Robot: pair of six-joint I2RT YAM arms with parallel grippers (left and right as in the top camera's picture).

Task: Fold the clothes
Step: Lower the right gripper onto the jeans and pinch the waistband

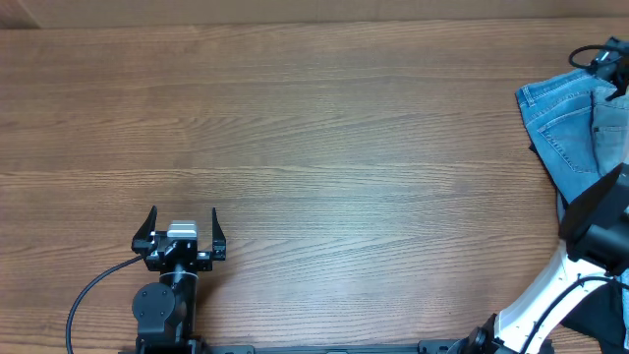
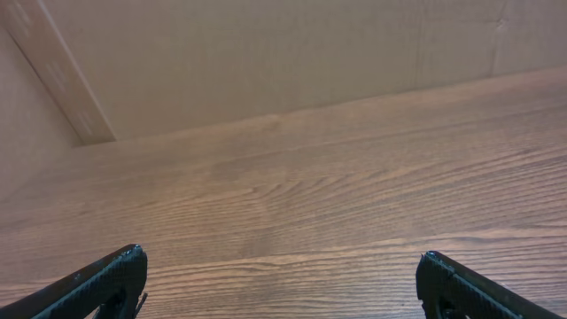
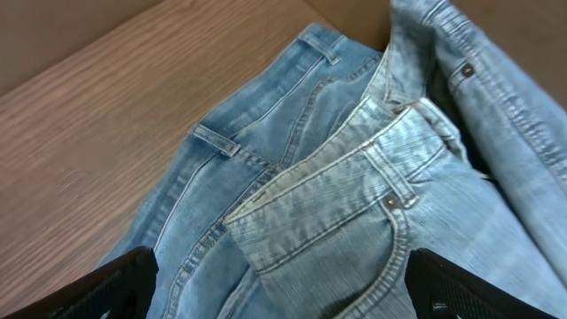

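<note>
Pale denim shorts (image 3: 354, 213) lie bunched beneath the right tool (image 3: 283, 283), jaws spread, gripping nothing. Left tool (image 1: 183, 234) gapes wide, empty, over bare desk (image 1: 314, 128).

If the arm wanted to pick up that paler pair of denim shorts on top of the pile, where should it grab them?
Probably by the waistband corner of the pale denim shorts, coming down from above. That thick, stitched edge lies on top of the darker jeans, so the open right gripper hovering over it could pinch it without catching the layer beneath.
</note>
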